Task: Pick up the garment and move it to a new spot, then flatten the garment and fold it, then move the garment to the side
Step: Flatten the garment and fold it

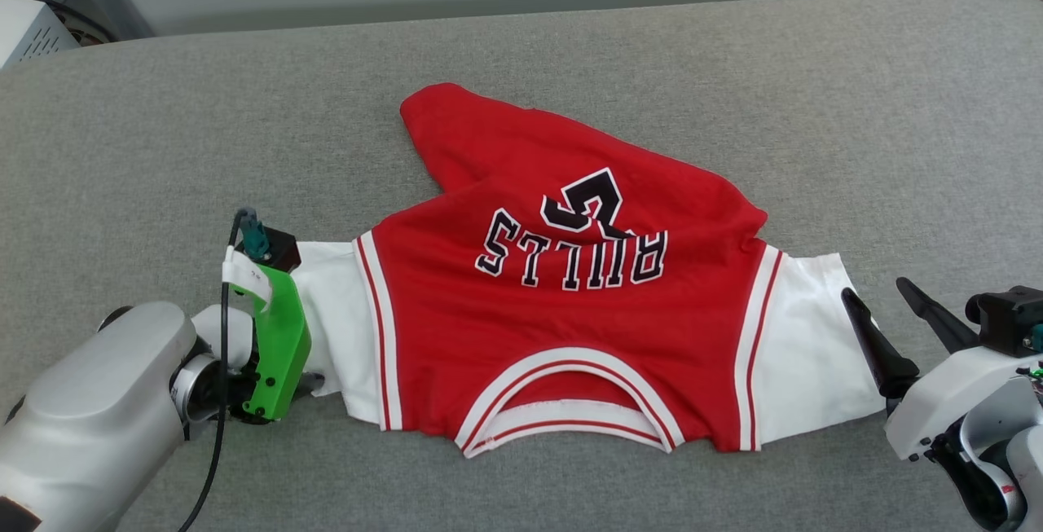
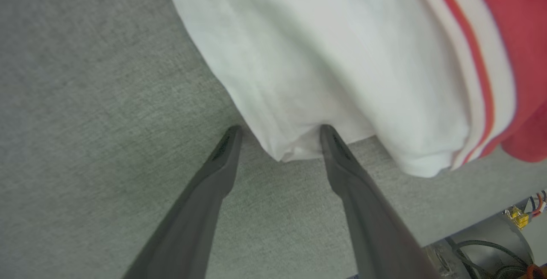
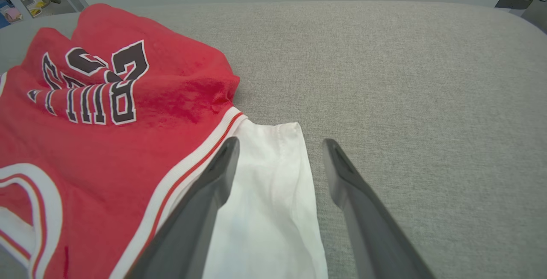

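The garment (image 1: 562, 312) lies on the grey padded table (image 1: 855, 108), collar nearest me, its black "BULLS" print upside down and the number partly folded under. Its far hem is bunched toward the back left. My left gripper (image 2: 280, 131) is open at the left white sleeve (image 2: 324, 57), a corner of that sleeve lying between the fingertips; in the head view a green wrist bracket (image 1: 281, 345) covers its fingers. My right gripper (image 1: 875, 289) is open at the right white sleeve (image 1: 803, 353), whose outer edge runs between the two fingers (image 3: 205, 202).
Grey table surface stretches wide to the right of the garment (image 3: 427, 78) and beyond it. Lab equipment (image 1: 33, 19) stands past the table's back left corner. Part of the robot's base with cables (image 2: 513, 236) shows below the table's near edge.
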Robot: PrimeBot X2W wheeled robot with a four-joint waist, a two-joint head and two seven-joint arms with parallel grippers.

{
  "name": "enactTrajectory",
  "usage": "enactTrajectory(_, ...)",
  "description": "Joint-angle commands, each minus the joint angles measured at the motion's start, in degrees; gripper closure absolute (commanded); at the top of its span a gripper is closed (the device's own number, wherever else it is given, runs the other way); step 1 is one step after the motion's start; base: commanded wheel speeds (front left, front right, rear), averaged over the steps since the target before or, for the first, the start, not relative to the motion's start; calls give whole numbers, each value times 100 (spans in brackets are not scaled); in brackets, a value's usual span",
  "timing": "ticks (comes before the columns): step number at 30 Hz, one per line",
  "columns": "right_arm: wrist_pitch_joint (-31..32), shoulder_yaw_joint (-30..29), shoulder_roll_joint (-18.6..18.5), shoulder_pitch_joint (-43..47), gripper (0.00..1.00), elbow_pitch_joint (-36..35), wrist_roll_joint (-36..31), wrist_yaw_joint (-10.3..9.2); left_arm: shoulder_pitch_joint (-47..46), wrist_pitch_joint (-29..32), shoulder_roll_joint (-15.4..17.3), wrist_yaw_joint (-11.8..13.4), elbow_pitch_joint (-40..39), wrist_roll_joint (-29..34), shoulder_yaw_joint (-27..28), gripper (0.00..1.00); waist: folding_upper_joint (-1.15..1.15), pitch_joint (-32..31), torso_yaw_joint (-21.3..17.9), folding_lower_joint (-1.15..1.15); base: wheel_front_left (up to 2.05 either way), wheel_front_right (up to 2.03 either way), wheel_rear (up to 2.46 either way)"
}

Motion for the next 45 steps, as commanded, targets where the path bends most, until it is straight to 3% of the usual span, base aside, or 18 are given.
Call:
enactTrajectory(1,1,-16,2,-69,0,9,-9,-3,247,-148,-95,-57,96,45,-90,100,0,-31,-9,0,0,0,0)
enactTrajectory(6,66,-38,-202,-91,0,-60,-62,-3,261,-899,4,-139,108,-4,188,100,0,-239,36,0,0,0,0)
enactTrajectory(12,529,-9,-745,-237,0,-346,-99,-3,381,-1438,257,-155,-210,-124,467,100,0,-478,114,0,0,0,0)
enactTrajectory(16,1402,258,-1195,-318,0,-468,273,-3,524,-1622,537,-65,-659,-150,580,100,0,-553,148,0,0,0,0)
enactTrajectory(23,3620,643,-1842,-268,0,-779,1166,-3,780,-1739,899,295,-1500,-88,629,100,0,-513,253,0,0,0,0)
enactTrajectory(27,4357,704,-1861,-294,0,-800,1384,-3,804,-1751,932,468,-1813,-30,630,100,0,-367,355,0,0,0,0)
enactTrajectory(30,4523,723,-1694,-363,0,-724,1446,-3,757,-1754,906,541,-1949,4,641,100,0,-213,443,0,0,0,0)
enactTrajectory(39,4364,1274,-1246,-545,0,223,1106,-3,588,-1813,829,582,-2025,127,659,100,0,170,628,0,0,0,0)
enactTrajectory(45,4097,1757,-1102,-464,0,847,1238,-3,690,-1936,823,577,-1952,84,675,100,0,137,583,0,0,0,0)
